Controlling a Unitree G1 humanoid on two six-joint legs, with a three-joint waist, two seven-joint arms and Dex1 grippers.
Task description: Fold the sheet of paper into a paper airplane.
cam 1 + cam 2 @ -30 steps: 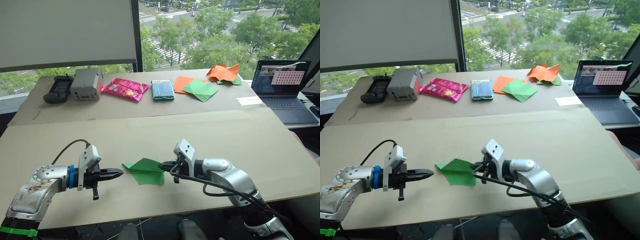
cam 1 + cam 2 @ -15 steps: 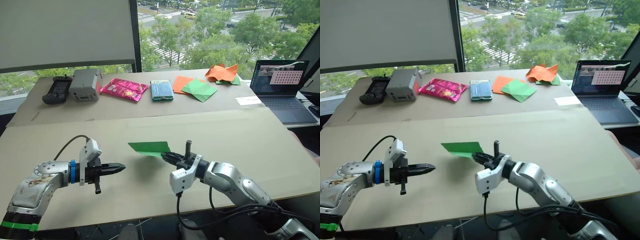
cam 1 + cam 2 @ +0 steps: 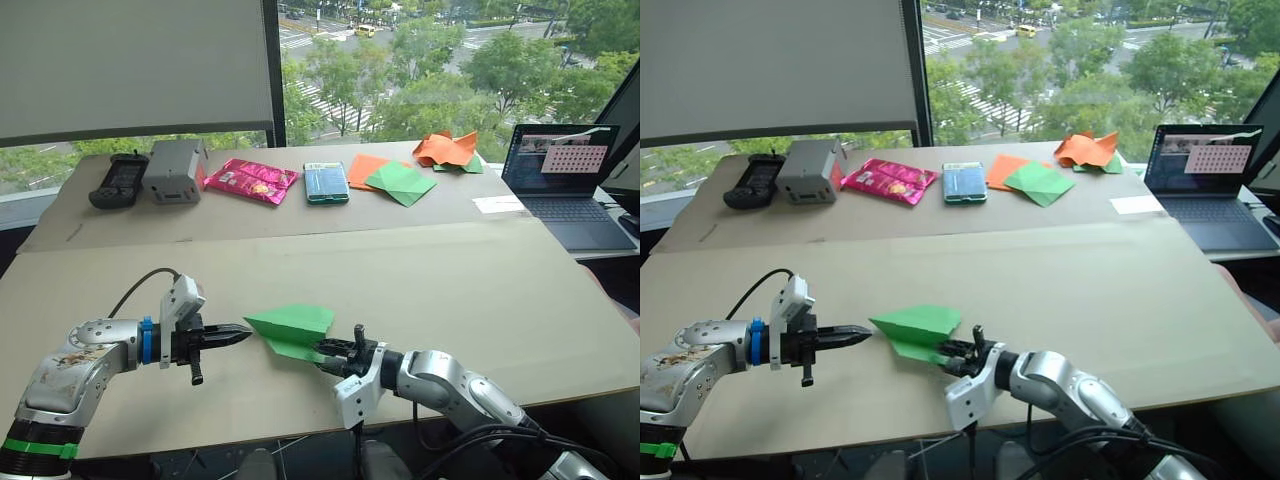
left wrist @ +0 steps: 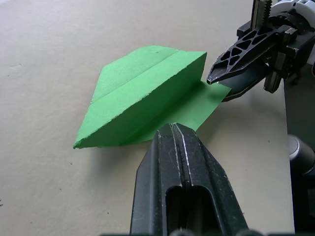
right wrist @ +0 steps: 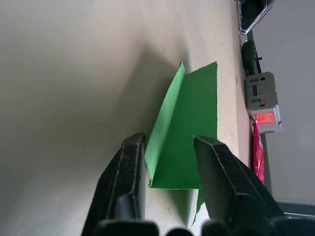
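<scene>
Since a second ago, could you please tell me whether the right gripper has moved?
Yes. The right gripper has swung toward the table's near edge, away from the seam between the boards, with its jaws open around the green paper.

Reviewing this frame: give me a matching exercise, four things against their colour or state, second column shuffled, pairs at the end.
1. paper airplane
2. left gripper
3. snack packet
4. laptop

A. pink, lying on the far table
B. open, screen lit
C. fingers shut, tip close beside the green paper
D. green, folded, one end between the right gripper's open fingers

Pairs: 1-D, 2-C, 3-A, 4-B
</scene>
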